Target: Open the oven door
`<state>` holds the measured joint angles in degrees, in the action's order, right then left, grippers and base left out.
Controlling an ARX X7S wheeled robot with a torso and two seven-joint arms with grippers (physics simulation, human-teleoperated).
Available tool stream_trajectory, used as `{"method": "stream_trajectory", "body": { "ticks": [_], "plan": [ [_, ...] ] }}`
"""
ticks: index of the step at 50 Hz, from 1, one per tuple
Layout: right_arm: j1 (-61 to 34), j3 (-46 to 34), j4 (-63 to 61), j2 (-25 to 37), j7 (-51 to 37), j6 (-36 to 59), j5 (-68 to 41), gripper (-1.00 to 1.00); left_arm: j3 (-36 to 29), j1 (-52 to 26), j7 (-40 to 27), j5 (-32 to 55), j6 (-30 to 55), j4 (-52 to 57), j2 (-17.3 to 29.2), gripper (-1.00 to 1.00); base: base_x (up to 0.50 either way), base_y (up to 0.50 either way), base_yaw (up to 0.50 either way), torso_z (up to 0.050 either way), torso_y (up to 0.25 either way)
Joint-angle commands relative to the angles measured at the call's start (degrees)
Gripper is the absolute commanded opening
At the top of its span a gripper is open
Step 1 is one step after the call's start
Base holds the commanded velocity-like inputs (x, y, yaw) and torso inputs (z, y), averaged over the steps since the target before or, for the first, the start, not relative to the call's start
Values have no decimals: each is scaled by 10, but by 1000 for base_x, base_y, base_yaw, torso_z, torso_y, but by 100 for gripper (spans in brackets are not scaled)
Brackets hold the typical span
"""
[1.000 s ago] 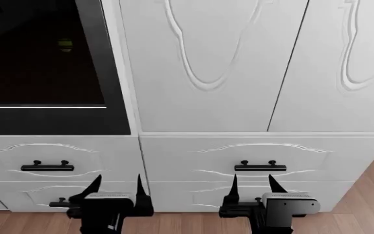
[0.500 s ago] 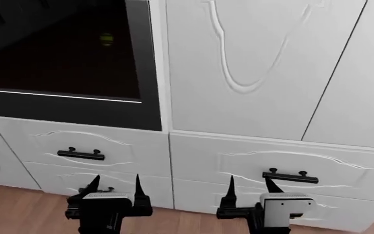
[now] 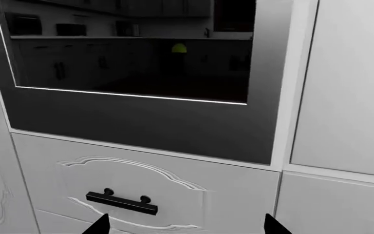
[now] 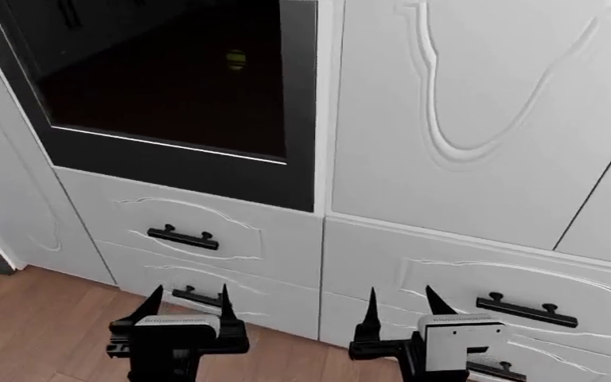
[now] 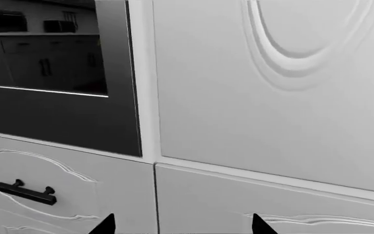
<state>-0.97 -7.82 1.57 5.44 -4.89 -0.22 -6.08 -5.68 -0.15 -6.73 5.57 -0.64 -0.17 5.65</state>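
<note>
White cabinet front (image 4: pixel 465 103) filled view | oven door (image 4: pixel 178 103) flush, closed | left gripper (image 4: pixel 187 306) spread wide, empty | right gripper (image 4: pixel 402 306) spread wide, empty

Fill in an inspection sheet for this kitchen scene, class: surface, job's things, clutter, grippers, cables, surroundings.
Surface: wood floor, bare where seen.
Job's things: oven door shut, flush with the cabinets; no handle in view.
Clutter: nothing seen.
Grippers: left gripper and right gripper both open, empty, low before the drawers, touching nothing.
Cables: nothing seen.
Surroundings: white cabinet door beside the oven; drawer with black handle beneath it.
</note>
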Motion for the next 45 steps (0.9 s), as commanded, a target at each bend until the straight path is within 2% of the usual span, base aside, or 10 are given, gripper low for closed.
{"method": "stream_trajectory", "body": {
  "ticks": [1, 9, 31, 45],
  "plan": [
    [-2, -16, 2, 7, 1, 3, -8, 100, -9, 2, -9, 6, 0, 4, 6, 100, 0, 0, 0, 0, 0],
    [-1, -22, -4, 13, 21, -3, -36, 100, -14, 0, -12, 11, 0, 2, 10, 100, 52, 10, 0, 0, 0],
    [-5, -36, 0, 24, 9, -7, -35, 100, -24, -2, -25, 24, 3, 4, 18, 100, 229, -70, 0, 0, 0],
    [-5, -49, -5, 34, 5, -6, -29, 100, -30, -3, -31, 29, 1, 4, 24, 100, 280, 93, 0, 0, 0]
  ]
}}
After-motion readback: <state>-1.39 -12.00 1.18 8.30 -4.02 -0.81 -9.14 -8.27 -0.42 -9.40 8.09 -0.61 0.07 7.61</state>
